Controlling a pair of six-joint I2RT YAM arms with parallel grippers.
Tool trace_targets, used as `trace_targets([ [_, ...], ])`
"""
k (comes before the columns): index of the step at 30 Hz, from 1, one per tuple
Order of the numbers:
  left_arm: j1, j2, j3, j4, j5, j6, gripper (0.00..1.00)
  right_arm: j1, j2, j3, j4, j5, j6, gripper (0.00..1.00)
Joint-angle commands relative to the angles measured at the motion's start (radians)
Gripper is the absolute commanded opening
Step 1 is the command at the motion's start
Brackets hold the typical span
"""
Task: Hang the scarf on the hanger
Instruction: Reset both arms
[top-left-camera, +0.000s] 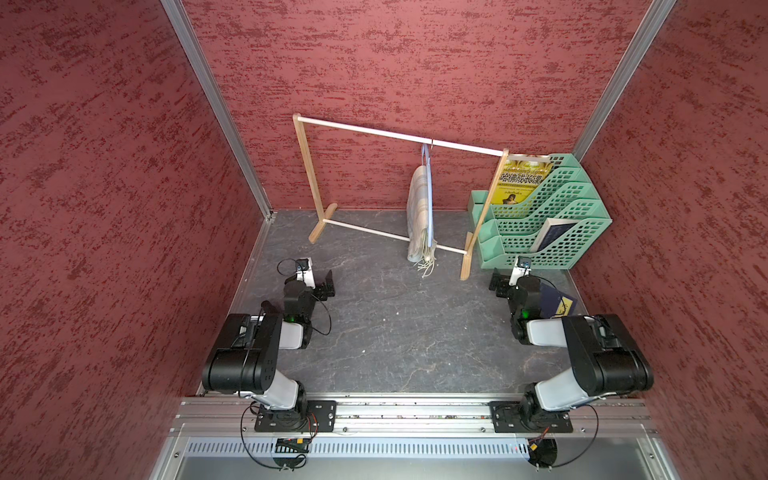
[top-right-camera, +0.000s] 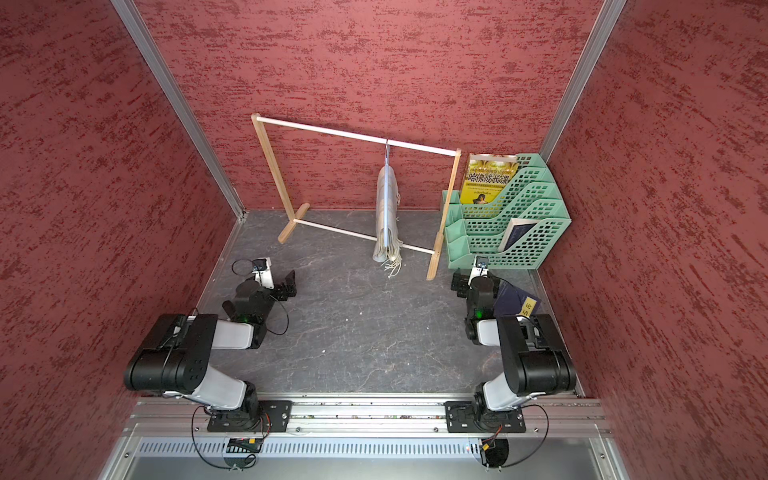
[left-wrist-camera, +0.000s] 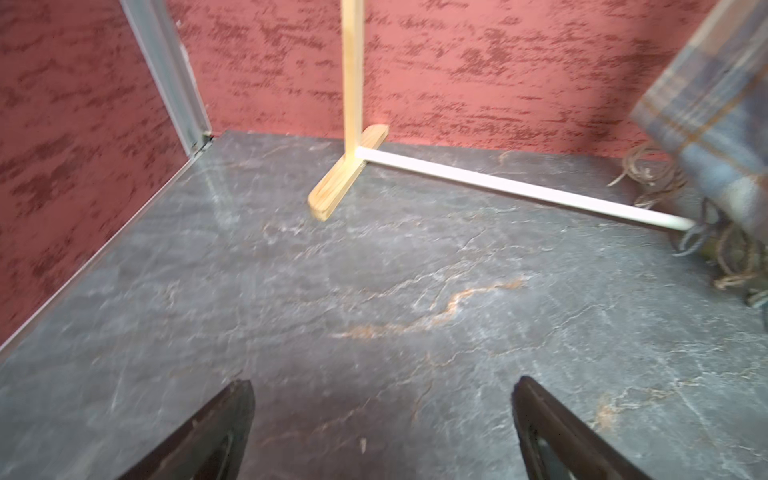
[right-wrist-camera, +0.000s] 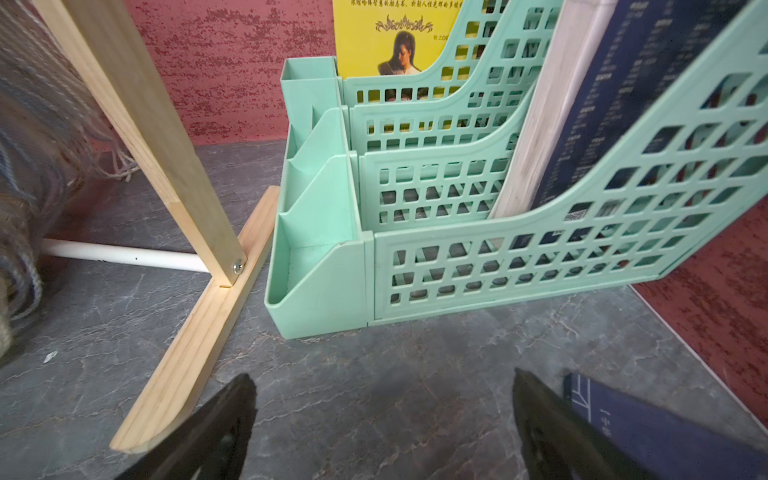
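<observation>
In both top views, the scarf (top-left-camera: 419, 216) drapes over the hanger (top-left-camera: 429, 199), which is hooked on the wooden rack (top-left-camera: 399, 135) at the far side; the hanging looks complete. Left wrist view: left gripper (left-wrist-camera: 380, 386) spread wide, empty, above the bench (left-wrist-camera: 374, 291). Right wrist view: right gripper (right-wrist-camera: 384, 382) spread wide, empty.

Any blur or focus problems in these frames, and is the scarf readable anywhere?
Left wrist view: soft all over, wall texture smeared, the scarf blurred at the frame edge. Right wrist view: green file rack crisp in the middle, scarf blurred at the edge. Both top views: sharp, evenly lit, no glare.
</observation>
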Motion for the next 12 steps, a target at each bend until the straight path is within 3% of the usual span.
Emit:
trace_targets([
  [1,0.012,-0.001,0.049,-0.029,0.015,0.015,1.0,-0.002,0.004,0.006,0.065,-0.025,0.006,0.99],
  [4,0.047,-0.002,0.07,-0.066,0.081,-0.01,1.0,-0.001,0.004,0.006,0.066,-0.025,0.006,0.98],
  [12,0.047,0.0,0.07,-0.063,0.078,-0.009,1.0,0.004,0.003,0.01,0.056,-0.02,0.001,0.98],
])
